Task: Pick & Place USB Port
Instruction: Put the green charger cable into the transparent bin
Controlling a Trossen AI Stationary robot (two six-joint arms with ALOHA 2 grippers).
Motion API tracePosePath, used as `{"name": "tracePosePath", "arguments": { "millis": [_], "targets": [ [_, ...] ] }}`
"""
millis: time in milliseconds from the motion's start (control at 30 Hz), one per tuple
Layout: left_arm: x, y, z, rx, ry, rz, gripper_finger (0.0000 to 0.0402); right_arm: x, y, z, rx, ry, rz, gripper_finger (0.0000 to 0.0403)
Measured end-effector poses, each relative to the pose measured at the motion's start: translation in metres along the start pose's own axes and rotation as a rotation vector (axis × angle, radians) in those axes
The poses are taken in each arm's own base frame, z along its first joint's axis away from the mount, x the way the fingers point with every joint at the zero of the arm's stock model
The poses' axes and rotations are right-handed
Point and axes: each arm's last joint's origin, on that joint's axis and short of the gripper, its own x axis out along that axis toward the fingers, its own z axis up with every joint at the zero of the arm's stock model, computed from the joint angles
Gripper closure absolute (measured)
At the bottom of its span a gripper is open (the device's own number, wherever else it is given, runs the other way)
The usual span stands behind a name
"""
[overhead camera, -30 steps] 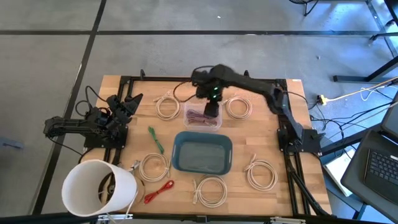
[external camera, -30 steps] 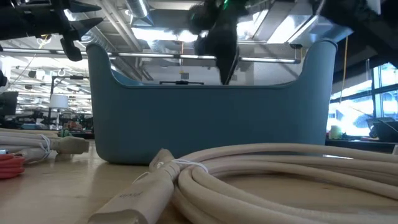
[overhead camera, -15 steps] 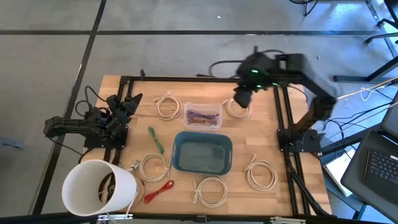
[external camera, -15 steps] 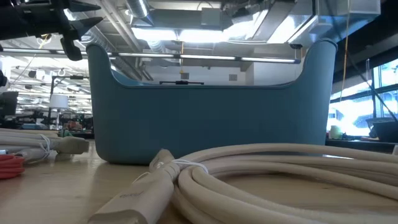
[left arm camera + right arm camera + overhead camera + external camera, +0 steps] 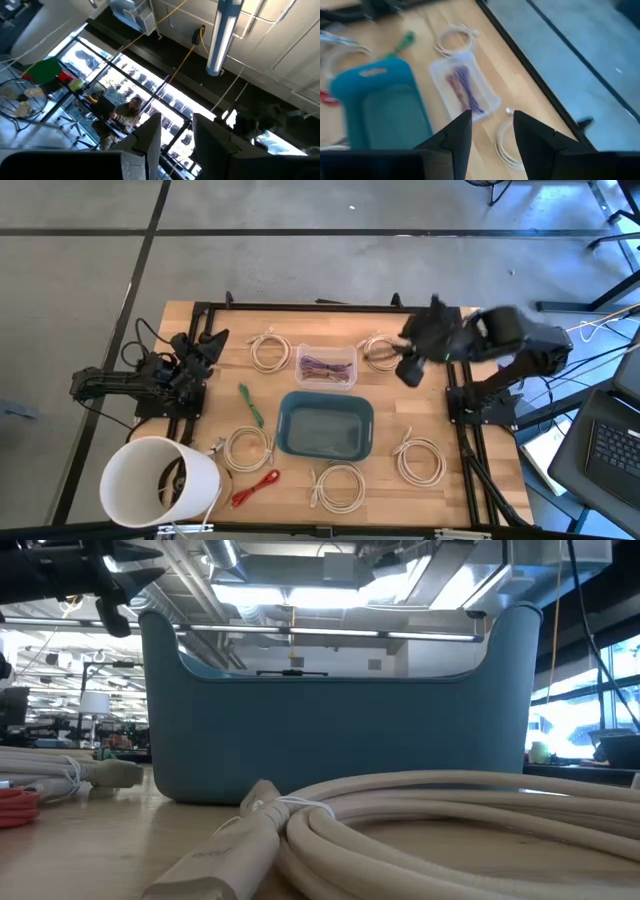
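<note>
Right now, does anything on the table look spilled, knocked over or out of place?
One thing: the white bucket at the table's front left corner lies on its side, something dark inside. The cable coils, blue bin and clear tray look orderly.

The wooden bench (image 5: 420, 395) carries a teal bin (image 5: 326, 425) at centre, a clear tray (image 5: 327, 366) above it, coiled white cables (image 5: 421, 459) around, a green tie (image 5: 250, 404), a red tie (image 5: 256, 486) and a white bucket (image 5: 160, 481) at lower left.

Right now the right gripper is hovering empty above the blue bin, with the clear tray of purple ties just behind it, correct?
Not quite. In the high view the right gripper hovers beside the white cable coil, right of the clear tray, not above the blue bin. It is empty, jaws apart.
</note>
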Motion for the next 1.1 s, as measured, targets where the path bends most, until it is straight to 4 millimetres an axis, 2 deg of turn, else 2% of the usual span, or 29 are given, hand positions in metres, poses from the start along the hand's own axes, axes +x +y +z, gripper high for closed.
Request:
{"name": "tracePosePath", "arguments": {
  "millis": [133, 200, 400, 567, 700, 800, 933, 1033, 1100],
  "targets": [
    [0.000, 0.000, 0.000, -0.012, -0.004, 0.008, 0.0297, 0.027, 0.009, -0.041, 0.070, 0.033, -0.022, 0.0256],
    [0.000, 0.000, 0.000, -0.034, 0.004, -0.004, 0.0297, 0.035, 0.006, -0.058, 0.130, 0.030, 0.008, 0.0256],
    [-0.001, -0.001, -0.008, 0.010, 0.130, -0.123, 0.0297, 0.038, -0.025, -0.110, 0.320, -0.015, 0.073, 0.0256],
    [-0.001, 0.001, -0.018, 0.065, 0.327, -0.118, 0.0297, 0.036, -0.049, -0.143, 0.514, -0.171, 0.151, 0.0256],
    [-0.001, -0.002, -0.015, 0.142, 0.578, 0.009, 0.0297, 0.044, -0.055, -0.160, 0.623, -0.316, 0.252, 0.0256],
    [0.004, -0.014, 0.002, 0.248, 0.683, 0.009, 0.0297, 0.052, -0.055, -0.170, 0.653, -0.366, 0.295, 0.0256],
    [0.018, -0.035, 0.022, 0.470, 0.794, -0.020, 0.0297, 0.059, -0.054, -0.177, 0.672, -0.357, 0.299, 0.0256],
    [0.033, -0.046, 0.022, 0.615, 0.923, -0.036, 0.0297, 0.059, -0.054, -0.177, 0.673, -0.358, 0.303, 0.0256],
    [0.042, -0.050, 0.015, 0.688, 1.075, -0.057, 0.0297, 0.059, -0.054, -0.176, 0.675, -0.360, 0.306, 0.0256]
  ]
}}
